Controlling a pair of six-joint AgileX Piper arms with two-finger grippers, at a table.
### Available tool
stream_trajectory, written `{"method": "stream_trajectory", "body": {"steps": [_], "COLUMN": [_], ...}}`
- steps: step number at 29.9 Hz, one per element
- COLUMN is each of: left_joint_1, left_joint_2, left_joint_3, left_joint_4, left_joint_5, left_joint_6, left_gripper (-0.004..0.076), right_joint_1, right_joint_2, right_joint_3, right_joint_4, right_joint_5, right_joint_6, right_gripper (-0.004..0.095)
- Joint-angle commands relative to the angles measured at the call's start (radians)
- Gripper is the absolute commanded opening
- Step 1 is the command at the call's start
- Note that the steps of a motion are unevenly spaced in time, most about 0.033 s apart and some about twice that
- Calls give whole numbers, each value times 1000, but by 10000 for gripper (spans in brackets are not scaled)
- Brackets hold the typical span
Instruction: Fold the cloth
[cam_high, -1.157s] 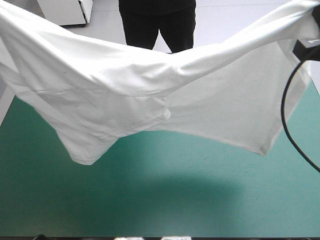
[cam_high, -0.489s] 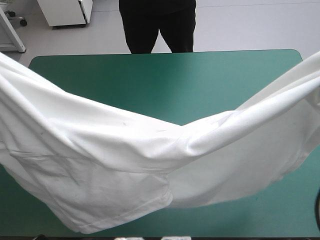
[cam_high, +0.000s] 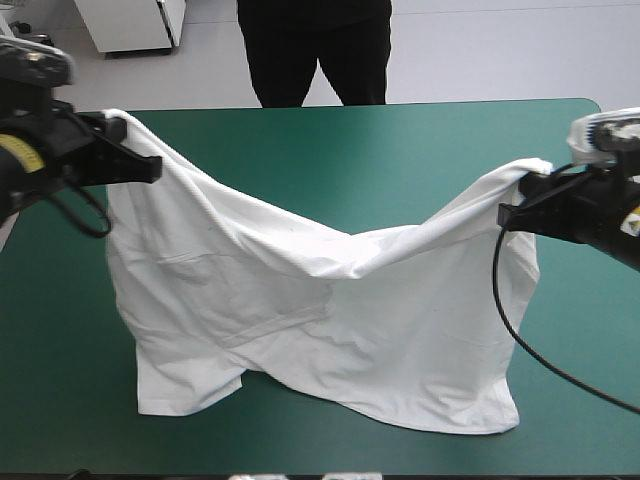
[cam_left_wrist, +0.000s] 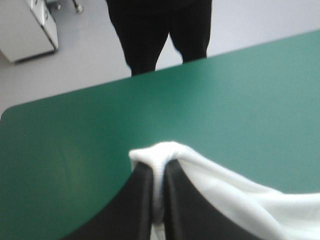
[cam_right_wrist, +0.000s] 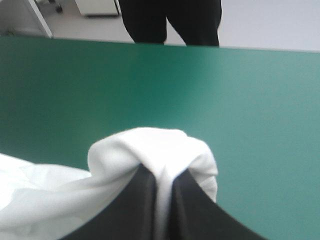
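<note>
The white T-shirt (cam_high: 320, 310) hangs stretched between both arms above the teal-green table, sagging in the middle, its lower hem resting on the cover near the front. My left gripper (cam_high: 125, 150) pinches one top corner at the far left. My right gripper (cam_high: 525, 195) pinches the other top corner at the right. In the left wrist view the black fingers (cam_left_wrist: 140, 200) are all but shut with a fold of the T-shirt (cam_left_wrist: 160, 155) bunched over their tips. In the right wrist view the gripper (cam_right_wrist: 162, 182) is likewise shut on a white fold of the T-shirt (cam_right_wrist: 155, 147).
Bare teal-green cover (cam_high: 400, 150) lies beyond the T-shirt up to the table's far edge, and a strip of the cover (cam_high: 60, 400) shows at the front left. The table's far edge (cam_right_wrist: 200, 47) runs ahead of both grippers.
Both arms have dropped and moved away from the camera, carrying the T-shirt forward and down. Its lower hem now touches the table; earlier the cloth hung high, close to the camera.
</note>
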Motion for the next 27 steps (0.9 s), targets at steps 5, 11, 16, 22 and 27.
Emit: {"method": "stream_trajectory", "body": {"steps": [5,11,16,22,27], "left_joint_1": [-2,53,111,134,134], "left_joint_2": [215,374,463,539,570], "left_joint_3": [67,67,67,67,67], "left_joint_4": [143,165,165,176,162], "left_joint_5": [-235,-338,-470,-655,-685], "left_joint_6": [-64,-136,-184,-228,-228], "left_gripper": [-9,-9,-9,-9,-8], "right_joint_1": [-5,-5,-5,-5,-5], "right_joint_2": [231,411,509,596,632], "right_joint_3": [64,64,64,40,-21], "right_joint_4": [-130,-178,-242,-405,-408], "right_joint_5": [-178,-263,-328,-359,-361], "right_joint_6": [0,0,15,114,112], "right_gripper": [-17,-17,-17,30,358]}}
